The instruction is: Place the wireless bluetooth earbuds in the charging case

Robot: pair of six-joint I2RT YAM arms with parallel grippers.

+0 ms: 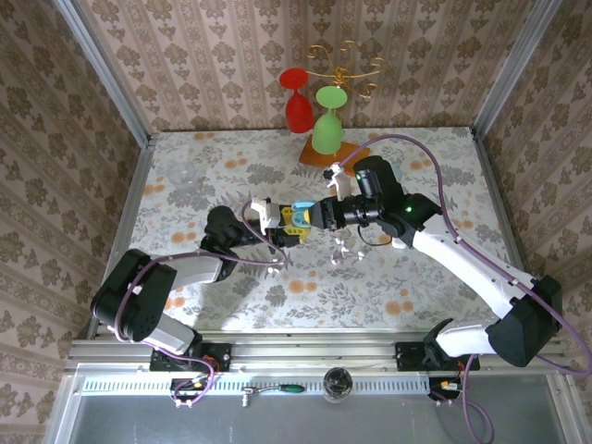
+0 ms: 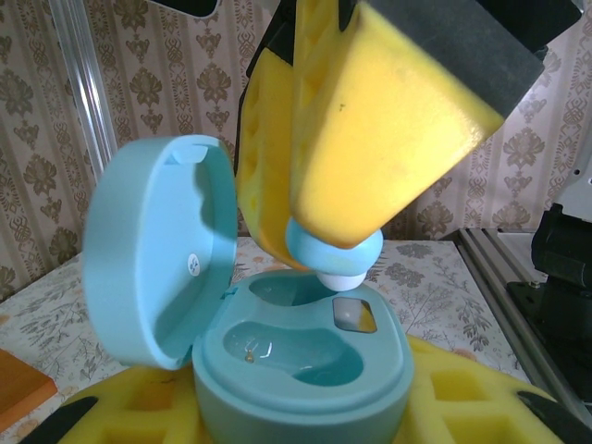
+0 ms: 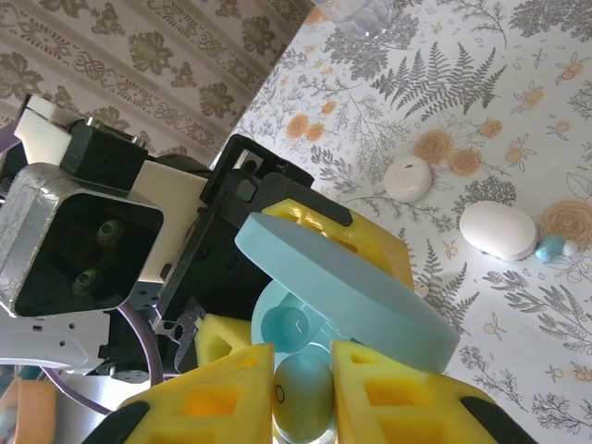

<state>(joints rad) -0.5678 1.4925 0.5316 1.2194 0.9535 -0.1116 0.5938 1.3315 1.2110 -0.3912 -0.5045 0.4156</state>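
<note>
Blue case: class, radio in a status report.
Left gripper shut on blue case, lid open. Right gripper pinches blue earbud over slot. Nothing blocking.

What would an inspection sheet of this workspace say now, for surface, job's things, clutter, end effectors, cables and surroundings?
Surface: floral table, flat.
Job's things: blue charging case open, held off the table; light blue earbud tip-down at its socket, not seated.
Clutter: white oval case, round white case and loose blue earbud on the table; red glass and green glass at the far edge.
End effectors: left end effector shut on blue charging case; right end effector shut on light blue earbud.
Cables: purple cable arching over the table.
Surroundings: patterned walls.
</note>
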